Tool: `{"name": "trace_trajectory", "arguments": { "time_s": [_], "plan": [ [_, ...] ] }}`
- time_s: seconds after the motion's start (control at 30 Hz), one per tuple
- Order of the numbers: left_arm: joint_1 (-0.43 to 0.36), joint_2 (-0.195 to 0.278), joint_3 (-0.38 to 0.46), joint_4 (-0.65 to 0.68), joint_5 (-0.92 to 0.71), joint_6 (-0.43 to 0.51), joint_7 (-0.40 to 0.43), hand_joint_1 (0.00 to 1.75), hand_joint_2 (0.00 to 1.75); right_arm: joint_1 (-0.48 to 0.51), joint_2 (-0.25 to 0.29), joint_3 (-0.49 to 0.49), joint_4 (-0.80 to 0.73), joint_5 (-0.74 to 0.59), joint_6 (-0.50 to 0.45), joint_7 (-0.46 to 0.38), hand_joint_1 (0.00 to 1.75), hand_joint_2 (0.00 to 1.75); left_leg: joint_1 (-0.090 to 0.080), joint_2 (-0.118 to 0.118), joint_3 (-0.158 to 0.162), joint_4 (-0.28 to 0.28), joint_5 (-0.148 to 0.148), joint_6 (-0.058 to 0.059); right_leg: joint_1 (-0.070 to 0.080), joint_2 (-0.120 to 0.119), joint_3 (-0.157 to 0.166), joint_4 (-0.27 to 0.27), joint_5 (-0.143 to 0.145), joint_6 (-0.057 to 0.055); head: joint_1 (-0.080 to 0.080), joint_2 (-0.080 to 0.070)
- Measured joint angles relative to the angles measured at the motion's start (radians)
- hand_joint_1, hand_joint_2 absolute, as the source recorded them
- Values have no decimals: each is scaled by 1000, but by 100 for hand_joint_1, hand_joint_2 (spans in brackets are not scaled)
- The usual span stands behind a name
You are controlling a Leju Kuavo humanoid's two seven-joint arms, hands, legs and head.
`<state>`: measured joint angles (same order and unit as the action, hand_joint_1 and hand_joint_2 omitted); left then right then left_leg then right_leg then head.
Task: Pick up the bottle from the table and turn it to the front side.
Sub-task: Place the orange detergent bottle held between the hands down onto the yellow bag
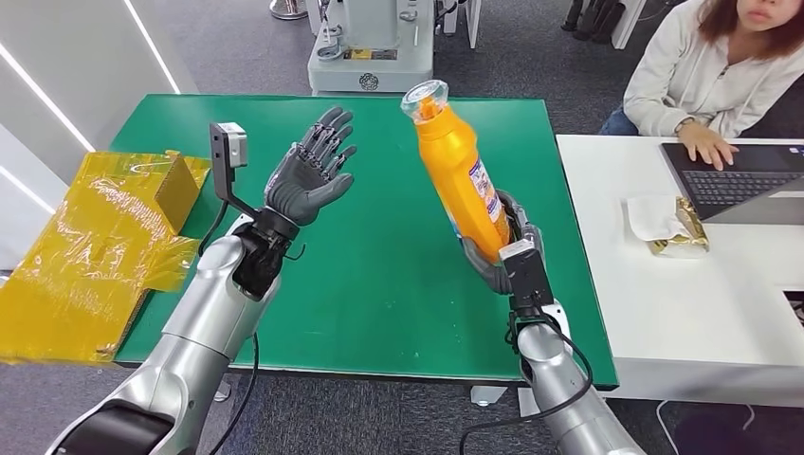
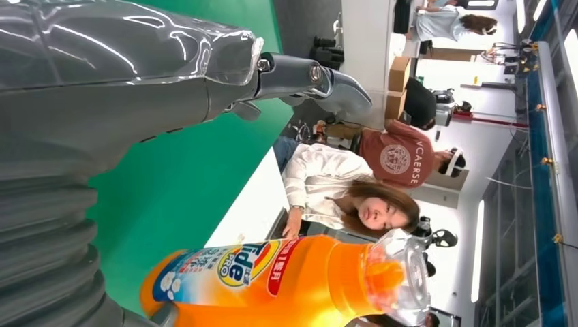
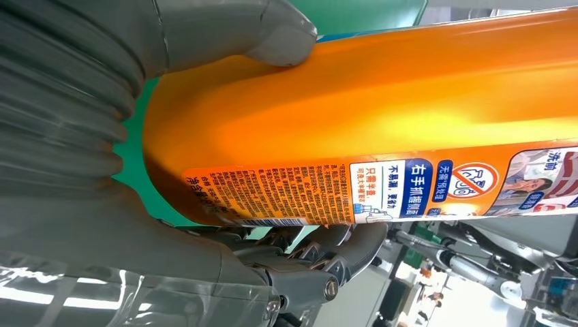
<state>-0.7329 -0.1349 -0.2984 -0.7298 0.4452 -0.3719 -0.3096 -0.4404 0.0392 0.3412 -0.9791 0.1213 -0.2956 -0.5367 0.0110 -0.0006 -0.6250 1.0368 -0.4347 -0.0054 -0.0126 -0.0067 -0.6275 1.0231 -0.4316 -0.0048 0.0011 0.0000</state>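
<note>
**Orange bottle held aloft in the right hand, left hand spread beside it**

The green table takes up most of the head view, with a white desk butted against its right side. On the table's left end a sheet of crinkled yellow film spreads out and hangs over the edge, and a yellow-wrapped box sits at its far corner. Beyond the table stands a pale grey machine base.

A person in a light top sits at the white desk, one hand on a dark laptop. Near the laptop lies a white tissue with a gold foil packet on it.

The orange bottle is off the table, raised above its right half and tilted so that its clear cap leans away to the left. The right hand grips it around the bottom end; in the right wrist view the thumb presses one side of the orange body and the fingers wrap the other, just under a label of small print. The left wrist view shows the opposite face, with a blue and yellow brand label.

The left hand is raised over the table's left half, well apart from the bottle, palm turned toward it, fingers spread and holding nothing.
</note>
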Motion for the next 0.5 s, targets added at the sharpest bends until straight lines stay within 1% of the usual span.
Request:
{"name": "trace_trajectory", "arguments": {
  "time_s": [0.3,0.5],
  "plan": [
    [3,-33,-18,30,-12,9,0,0,175,-28,37,10,32,16,3,12,175,175,0,0,0,0,0,0,0,0,0,0,0,0,0,0],
    [3,-45,-22,40,-16,3,2,0,175,-40,47,15,51,20,2,19,175,175,0,0,0,0,0,0,0,0,0,0,0,0,0,0]
  ]
}}
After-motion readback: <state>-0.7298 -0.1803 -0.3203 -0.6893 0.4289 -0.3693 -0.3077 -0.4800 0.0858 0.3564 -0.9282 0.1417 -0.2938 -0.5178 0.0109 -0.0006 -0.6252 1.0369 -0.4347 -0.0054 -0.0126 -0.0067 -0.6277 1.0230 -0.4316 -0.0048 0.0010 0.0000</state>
